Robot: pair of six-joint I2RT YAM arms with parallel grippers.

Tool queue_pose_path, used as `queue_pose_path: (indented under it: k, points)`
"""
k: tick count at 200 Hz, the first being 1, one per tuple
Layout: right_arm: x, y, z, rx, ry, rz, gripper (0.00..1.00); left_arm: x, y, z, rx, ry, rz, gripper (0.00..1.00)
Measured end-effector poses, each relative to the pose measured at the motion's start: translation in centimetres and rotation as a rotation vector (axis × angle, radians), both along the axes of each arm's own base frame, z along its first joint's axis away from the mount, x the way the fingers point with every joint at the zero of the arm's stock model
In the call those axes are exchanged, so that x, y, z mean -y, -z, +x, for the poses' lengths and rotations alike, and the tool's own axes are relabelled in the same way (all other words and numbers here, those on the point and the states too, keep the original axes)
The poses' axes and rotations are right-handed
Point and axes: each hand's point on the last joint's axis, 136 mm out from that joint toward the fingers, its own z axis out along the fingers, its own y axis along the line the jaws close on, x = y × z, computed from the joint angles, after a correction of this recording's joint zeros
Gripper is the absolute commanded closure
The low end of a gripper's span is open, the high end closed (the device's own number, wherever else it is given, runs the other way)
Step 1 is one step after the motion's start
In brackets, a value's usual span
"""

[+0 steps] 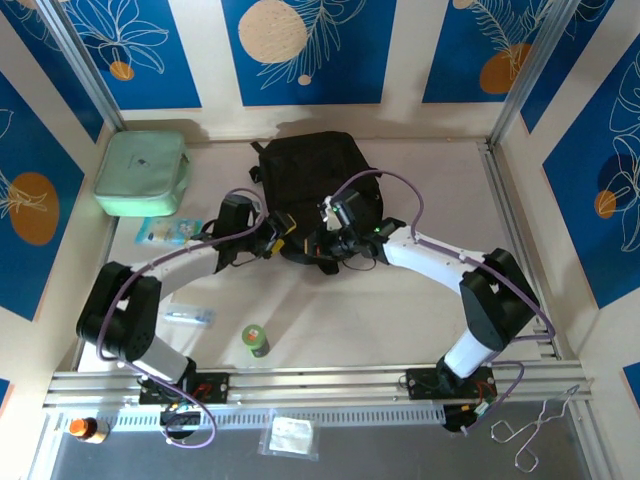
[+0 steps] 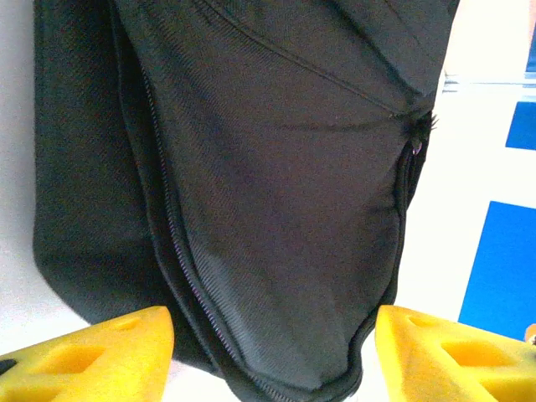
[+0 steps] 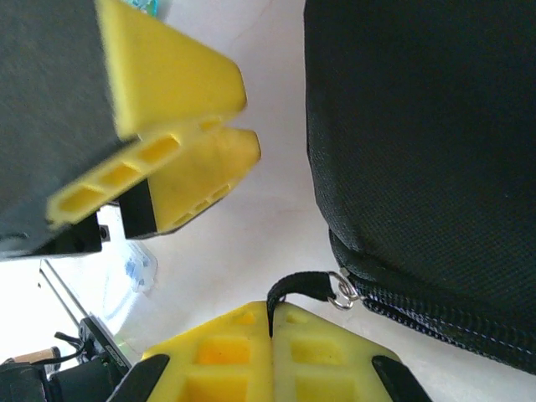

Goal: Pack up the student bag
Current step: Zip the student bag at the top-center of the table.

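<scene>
The right gripper (image 3: 270,320) has its fingers pressed together on the black pull tab (image 3: 300,286), whose metal ring (image 3: 342,293) hangs at the head of the zip (image 3: 419,308) – the teeth there look closed. The left gripper (image 2: 275,335) is spread, with nothing between its fingers (image 2: 100,350); it faces the side of the bag (image 1: 312,175), and I cannot tell whether it touches the cloth. The bag lies at the far middle of the table (image 1: 390,320), close to the back wall, with both grippers at its near edge. The main risk, as I judge it, is that the bag is soft and nothing pins it: a pull on the tab may drag the whole bag across the table instead of running the slider. The tab is thin fabric, so a pull off the line of the zip could slip it out of the pinch or jam the slider at the corner. The two grippers are also near each other, so a sideways sweep by the right one could hit the left one's fingers. For room, bare table lies between the bag and the arm bases, apart from a small green bottle (image 1: 256,340) on the left; the right side is freer. A mint case (image 1: 142,172) sits at the far left and a packet (image 1: 168,232) lies just beside the left arm – the back wall leaves little room behind.
</scene>
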Motion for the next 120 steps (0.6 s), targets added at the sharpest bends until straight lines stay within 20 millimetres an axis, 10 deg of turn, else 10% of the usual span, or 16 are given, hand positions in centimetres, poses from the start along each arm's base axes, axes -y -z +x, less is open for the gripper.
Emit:
queue_pose_path:
  k: [70, 120]
  points:
    - [0.2, -0.7, -0.3, 0.017, 0.011, 0.038, 1.00, 1.6, 3.0, 0.5, -0.068, -0.013, -0.033, 0.50]
    - [0.6, -0.8, -0.5, 0.023, 0.023, 0.033, 1.00, 1.7, 5.2, 0.3, -0.120, -0.019, -0.012, 0.81]
